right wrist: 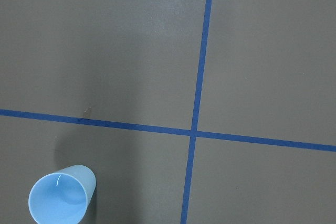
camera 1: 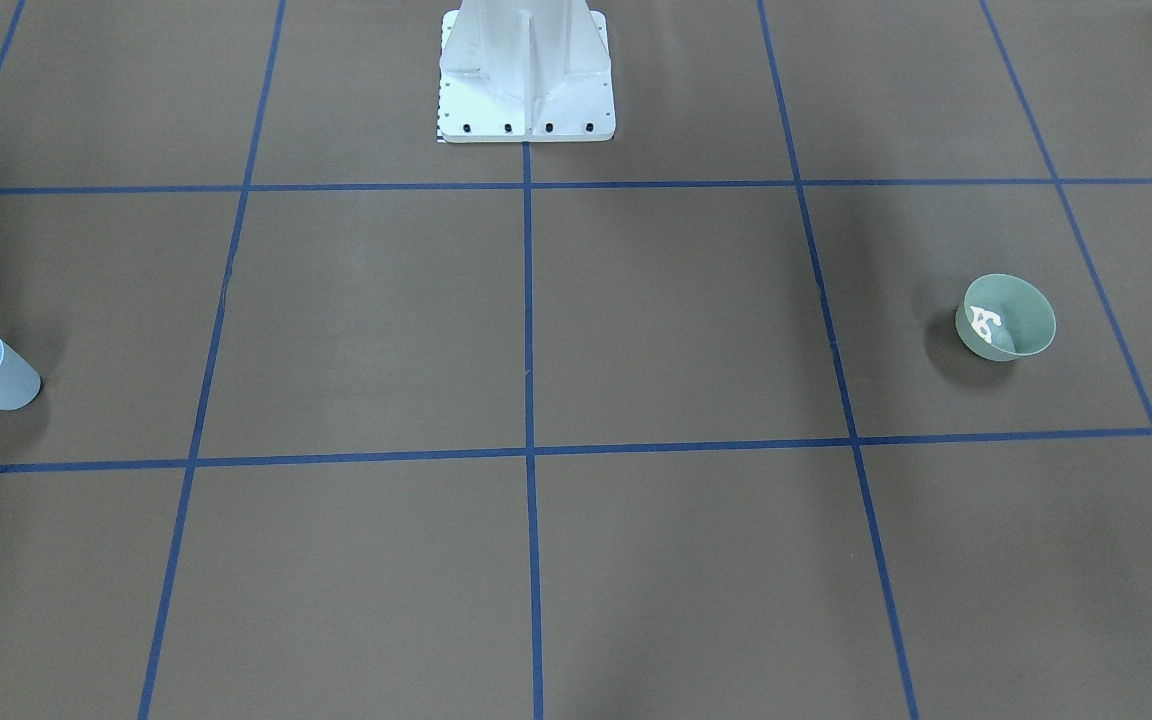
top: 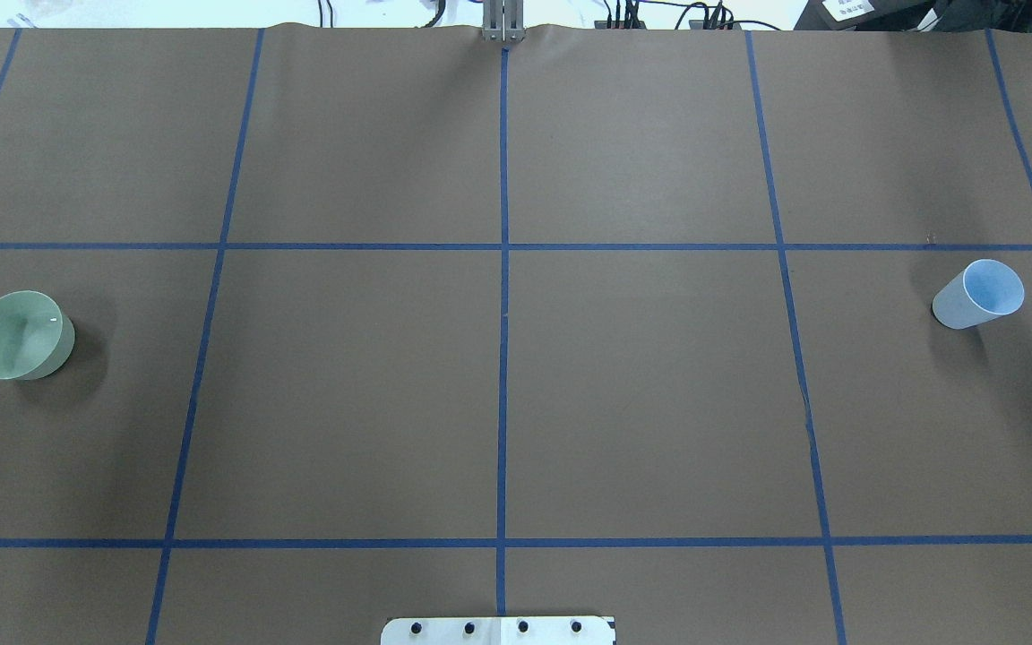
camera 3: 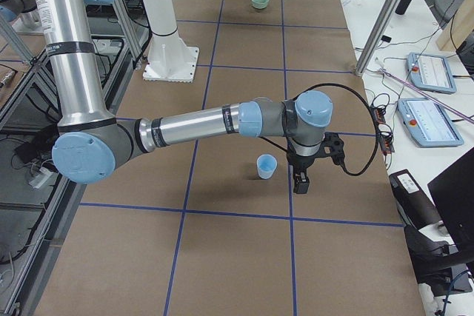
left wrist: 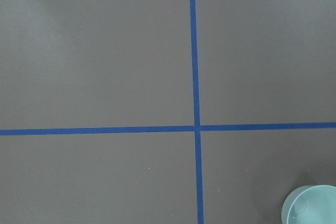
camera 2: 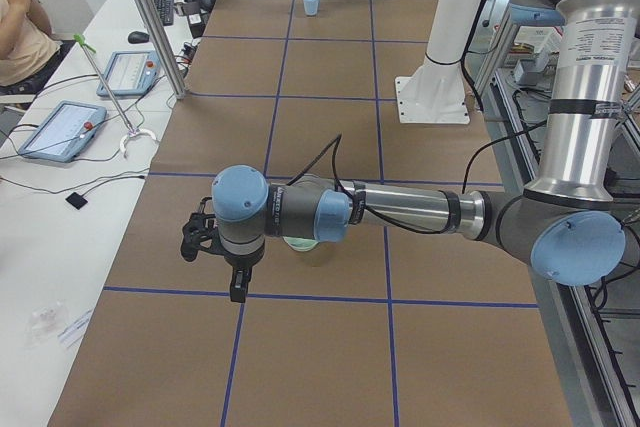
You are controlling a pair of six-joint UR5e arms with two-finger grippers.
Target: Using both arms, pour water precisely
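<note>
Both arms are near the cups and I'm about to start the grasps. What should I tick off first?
1. blue cup upright on the table: ok.
2. green cup upright on the table: ok.
3. right gripper beside the blue cup, apart from it: ok.
4. left gripper near the green cup, not around it: ok.
5. either gripper open: cannot tell.
6. water in either cup: cannot tell.

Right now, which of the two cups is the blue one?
The tall, narrow cup on the robot's right side is blue. The other cup, on its left, is green and wider.
</note>
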